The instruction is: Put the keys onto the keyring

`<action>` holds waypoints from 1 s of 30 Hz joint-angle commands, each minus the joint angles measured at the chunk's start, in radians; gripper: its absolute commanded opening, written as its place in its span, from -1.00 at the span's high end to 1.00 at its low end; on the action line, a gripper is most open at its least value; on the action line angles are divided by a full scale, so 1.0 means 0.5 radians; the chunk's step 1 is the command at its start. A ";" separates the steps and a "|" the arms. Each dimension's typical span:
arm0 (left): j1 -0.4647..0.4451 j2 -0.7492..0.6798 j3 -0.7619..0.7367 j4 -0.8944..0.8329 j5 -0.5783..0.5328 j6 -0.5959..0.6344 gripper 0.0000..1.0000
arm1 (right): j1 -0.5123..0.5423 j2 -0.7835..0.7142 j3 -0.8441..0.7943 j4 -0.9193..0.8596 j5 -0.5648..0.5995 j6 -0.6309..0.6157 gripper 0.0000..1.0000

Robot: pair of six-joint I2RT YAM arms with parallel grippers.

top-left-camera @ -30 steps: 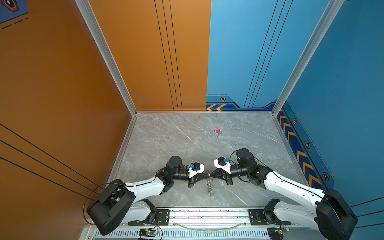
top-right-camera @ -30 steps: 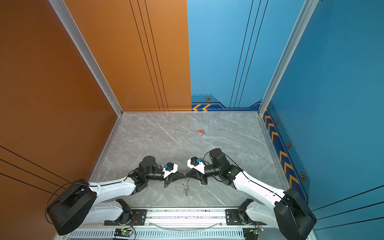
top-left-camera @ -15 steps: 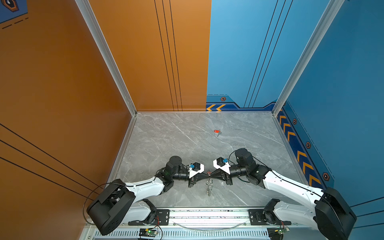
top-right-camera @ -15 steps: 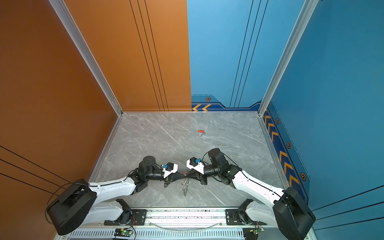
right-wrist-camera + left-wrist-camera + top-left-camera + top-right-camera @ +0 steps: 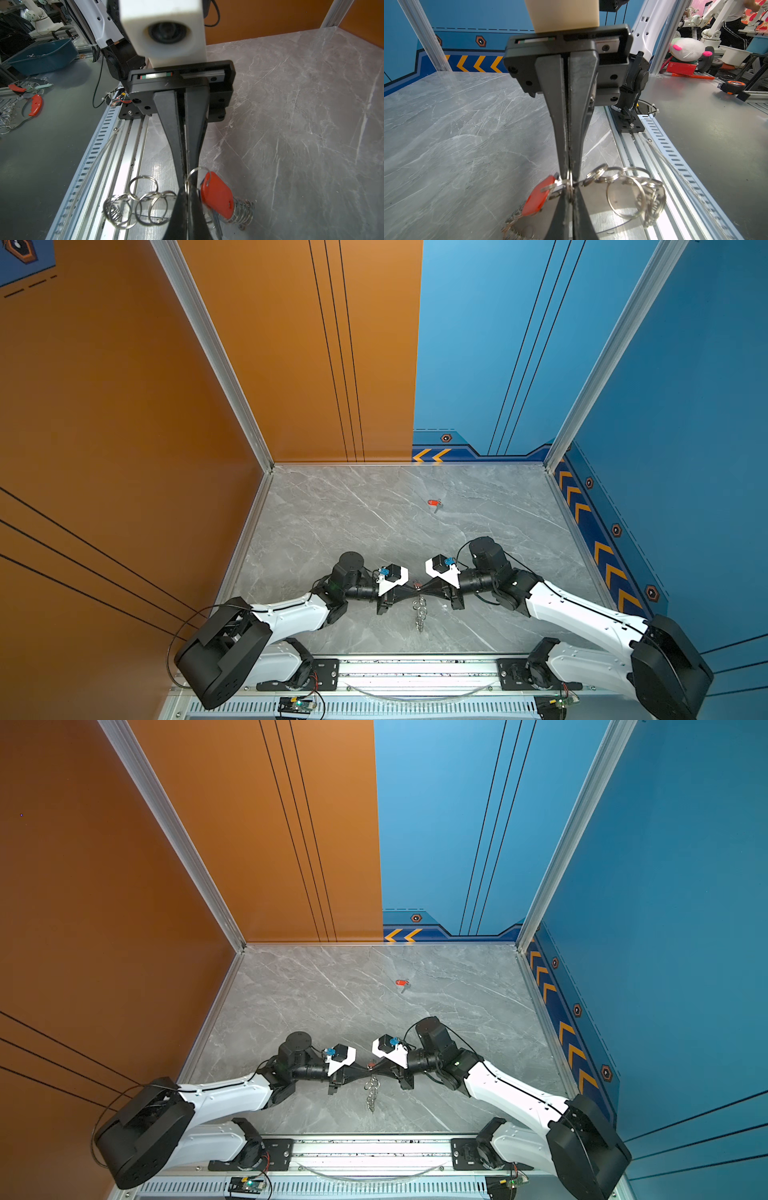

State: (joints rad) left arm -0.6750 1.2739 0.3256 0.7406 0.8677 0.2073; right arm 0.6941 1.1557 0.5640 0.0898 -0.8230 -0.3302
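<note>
Left pincer (image 5: 411,593), right pincer (image 5: 423,593) tip to tip, both nipped tight on keyring (image 5: 419,616), red-tagged key (image 5: 537,199) alongside

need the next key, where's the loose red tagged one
In both top views the loose key lies alone on the table, toward the back, slightly right of centre, far beyond the right gripper.

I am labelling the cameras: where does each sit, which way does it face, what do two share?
Both top views: high over the near edge, looking down on the table; both arms show, left claw meeting right claw.
Left wrist: on left arm, facing the right claw; own tips nearest.
Right wrist: on right arm, facing the left claw; own tips nearest.
Shared: both wrist views show the keyring and a red-tagged key.
</note>
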 commanded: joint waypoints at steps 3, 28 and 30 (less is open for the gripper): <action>0.036 -0.024 0.032 0.047 0.036 -0.080 0.63 | 0.002 -0.039 -0.015 0.028 0.207 -0.021 1.00; 0.019 -0.342 -0.032 -0.019 -0.472 0.354 0.42 | 0.076 -0.042 0.037 -0.097 0.161 -0.094 1.00; 0.023 -0.353 -0.029 -0.085 -0.415 0.425 0.41 | 0.077 -0.056 0.034 -0.099 0.167 -0.091 1.00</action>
State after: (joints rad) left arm -0.6590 1.1069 0.2874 0.7422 0.6357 0.3420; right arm 0.7277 1.1282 0.5636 0.0849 -0.7292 -0.3603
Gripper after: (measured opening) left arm 0.293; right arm 0.047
